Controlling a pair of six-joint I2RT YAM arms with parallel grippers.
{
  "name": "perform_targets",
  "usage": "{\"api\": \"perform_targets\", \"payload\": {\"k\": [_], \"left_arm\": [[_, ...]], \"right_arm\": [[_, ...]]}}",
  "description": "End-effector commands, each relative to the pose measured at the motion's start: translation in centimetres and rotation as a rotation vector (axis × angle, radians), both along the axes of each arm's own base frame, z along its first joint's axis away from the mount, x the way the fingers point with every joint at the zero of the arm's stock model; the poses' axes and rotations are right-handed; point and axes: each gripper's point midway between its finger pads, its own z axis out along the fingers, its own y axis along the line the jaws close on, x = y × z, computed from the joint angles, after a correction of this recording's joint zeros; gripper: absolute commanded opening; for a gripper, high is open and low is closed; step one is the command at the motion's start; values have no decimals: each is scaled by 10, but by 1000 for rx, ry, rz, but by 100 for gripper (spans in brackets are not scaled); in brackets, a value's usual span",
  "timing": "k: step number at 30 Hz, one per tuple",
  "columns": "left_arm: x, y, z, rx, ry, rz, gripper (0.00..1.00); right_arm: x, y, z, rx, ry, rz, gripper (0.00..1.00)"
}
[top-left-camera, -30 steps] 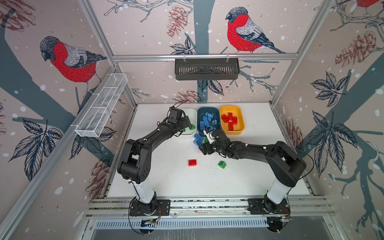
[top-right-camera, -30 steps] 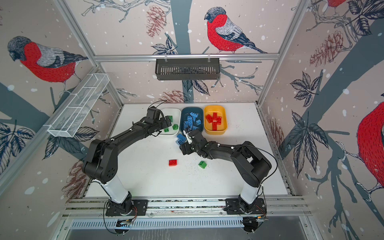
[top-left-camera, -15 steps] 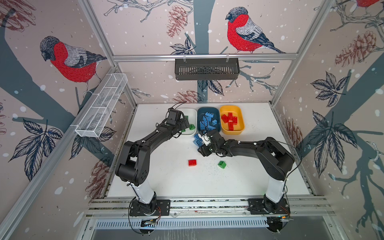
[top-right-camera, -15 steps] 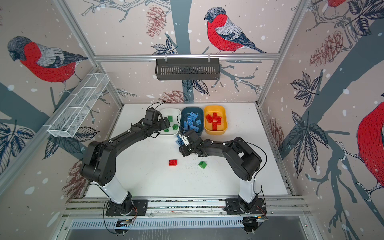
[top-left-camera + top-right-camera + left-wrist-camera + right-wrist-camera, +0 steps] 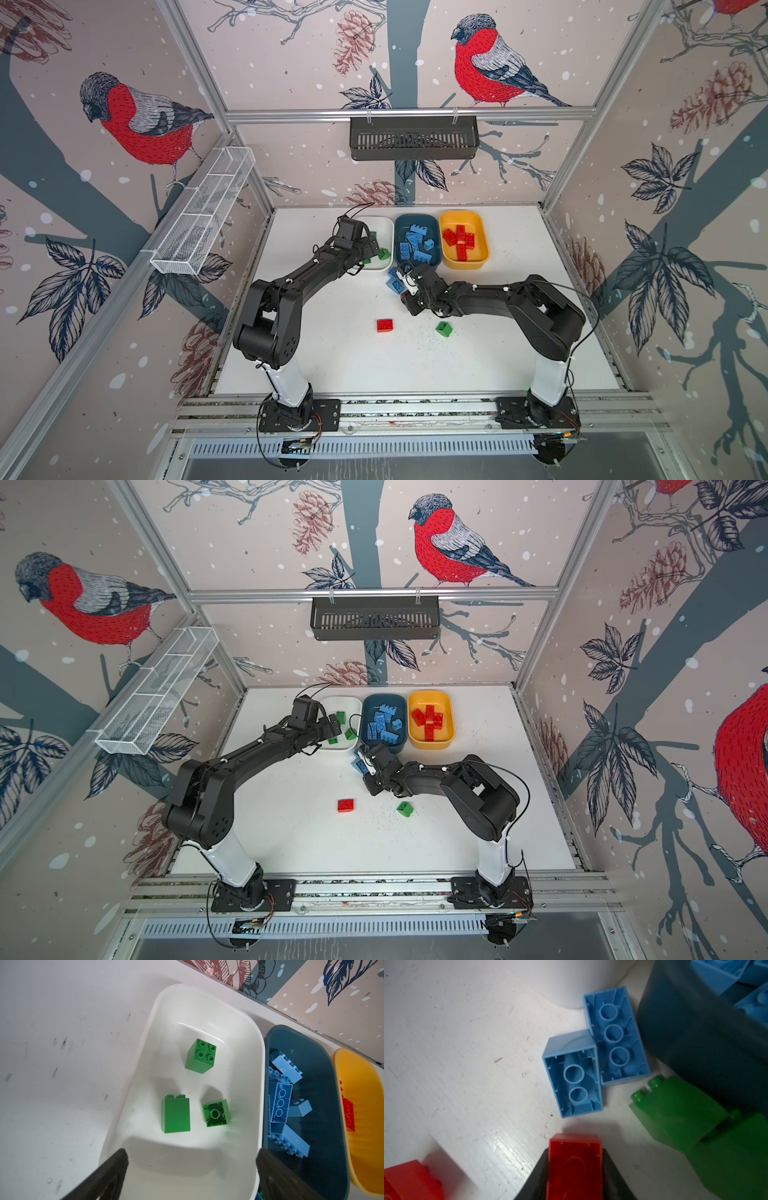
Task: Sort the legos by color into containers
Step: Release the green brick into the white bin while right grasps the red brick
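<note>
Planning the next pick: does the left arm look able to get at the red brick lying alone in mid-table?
Probably yes: the left gripper hangs open and empty over the white tub, and bare table surrounds the red brick.

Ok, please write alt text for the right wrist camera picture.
The right gripper is shut on a red plastic brick, hollow side facing the camera. Two light blue bricks lie touching, hollow side up, on the white table beside the dark teal tub; green bricks and another red brick lie nearby.
</note>
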Motion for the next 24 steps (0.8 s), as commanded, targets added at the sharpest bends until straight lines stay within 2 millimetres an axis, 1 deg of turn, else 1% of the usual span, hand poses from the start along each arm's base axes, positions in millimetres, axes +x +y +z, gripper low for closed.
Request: {"api": "perform_targets", "payload": {"k": [1, 4, 7, 9, 11, 13, 17, 19, 22, 24], "left_arm": [[2, -2, 8, 6, -27, -29, 97], [-1, -2, 11, -3, -40, -30, 97], [-7, -7, 16, -20, -52, -35, 97], [-14, -14, 19, -23, -61, -48, 97], [-23, -22, 22, 1, -72, -58, 97], [-33, -30, 23, 30, -72, -68, 97], [-52, -48, 18, 82, -52, -103, 97], [-61, -57, 14, 109, -39, -124, 97], [-73, -67, 3, 145, -5, -149, 97], [-81, -73, -5, 157, 20, -161, 97]], "right_arm": [[4, -2, 14, 9, -43, -18, 35], [8, -6, 33, 44, -77, -34, 34], [22, -18, 62, 108, -115, -88, 34], [36, -32, 79, 140, -129, -151, 34], [53, -53, 94, 173, -138, -238, 34], [69, -75, 104, 206, -139, -327, 34], [101, -119, 110, 228, -132, -520, 34], [113, -137, 109, 226, -133, -592, 34], [130, -158, 107, 221, -126, -683, 34], [138, -165, 106, 226, -124, -712, 34]]}}
